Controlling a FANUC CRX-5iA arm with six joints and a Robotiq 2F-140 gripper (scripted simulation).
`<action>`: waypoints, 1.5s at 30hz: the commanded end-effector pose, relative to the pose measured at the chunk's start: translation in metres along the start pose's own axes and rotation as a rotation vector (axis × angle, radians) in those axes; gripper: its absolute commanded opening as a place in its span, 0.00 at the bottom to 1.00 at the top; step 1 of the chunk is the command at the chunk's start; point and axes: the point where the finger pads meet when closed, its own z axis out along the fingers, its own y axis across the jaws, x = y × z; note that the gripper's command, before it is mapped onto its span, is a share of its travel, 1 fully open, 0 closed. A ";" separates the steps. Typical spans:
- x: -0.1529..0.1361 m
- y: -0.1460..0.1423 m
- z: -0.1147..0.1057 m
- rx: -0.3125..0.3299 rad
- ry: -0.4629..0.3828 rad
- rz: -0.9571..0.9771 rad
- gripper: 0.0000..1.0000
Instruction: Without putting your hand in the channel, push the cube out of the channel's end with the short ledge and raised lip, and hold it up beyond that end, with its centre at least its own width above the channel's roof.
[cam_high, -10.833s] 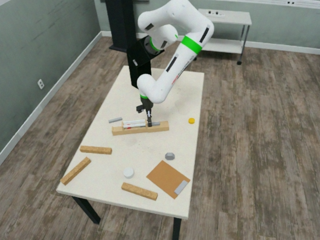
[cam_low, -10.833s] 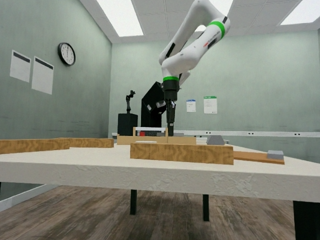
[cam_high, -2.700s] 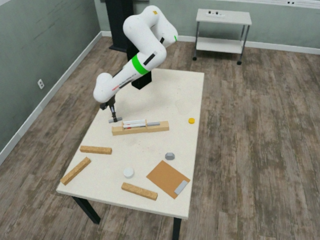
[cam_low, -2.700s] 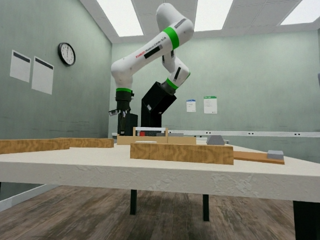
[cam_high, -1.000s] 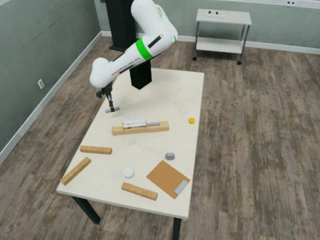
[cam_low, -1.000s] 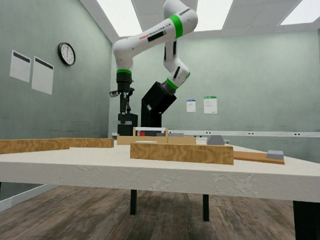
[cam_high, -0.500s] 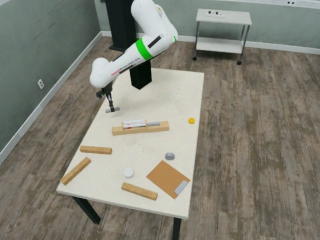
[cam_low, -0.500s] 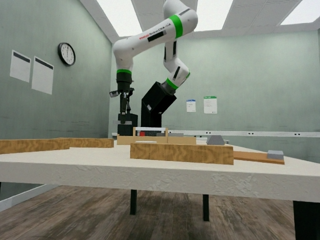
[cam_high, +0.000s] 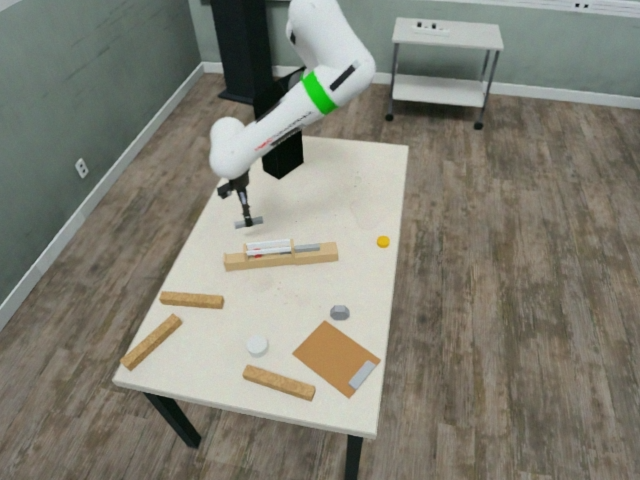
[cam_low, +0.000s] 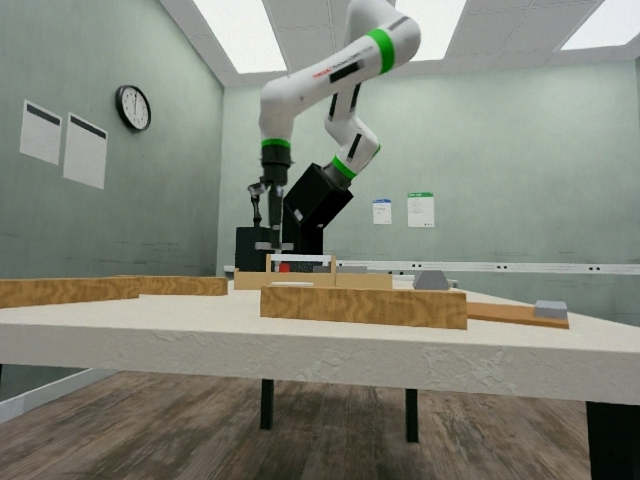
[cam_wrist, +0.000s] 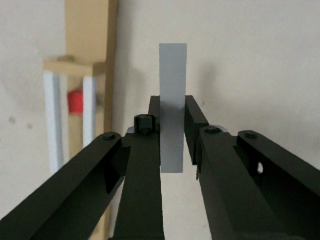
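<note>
My gripper (cam_high: 247, 219) (cam_low: 275, 241) (cam_wrist: 171, 110) is shut on a flat grey bar (cam_high: 238, 224) (cam_low: 261, 245) (cam_wrist: 173, 65), held crosswise a little above the table. It hangs just behind the left part of the channel (cam_high: 315, 255) (cam_low: 361, 281) (cam_wrist: 85, 30), a long wooden base with a white-railed roof (cam_high: 267, 242) (cam_low: 299, 256) (cam_wrist: 51, 120) over its left half. The red cube (cam_high: 255, 253) (cam_low: 283, 267) (cam_wrist: 76, 101) sits inside the channel under the roof. A grey piece (cam_high: 307, 247) lies in the open right part of the channel.
Three loose wooden blocks (cam_high: 191, 299) (cam_high: 150, 341) (cam_high: 278, 382) lie on the front of the table. A white disc (cam_high: 256, 345), a grey hexagonal piece (cam_high: 339, 312), a yellow disc (cam_high: 383, 241) and a brown board (cam_high: 330, 353) with a grey clip (cam_high: 361, 374) are also there.
</note>
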 end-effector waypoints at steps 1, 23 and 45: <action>-0.038 -0.021 -0.002 -0.006 0.015 0.037 0.10; -0.297 -0.145 0.013 -0.006 0.015 0.151 0.10; -0.297 -0.145 0.065 -0.006 0.015 0.151 0.10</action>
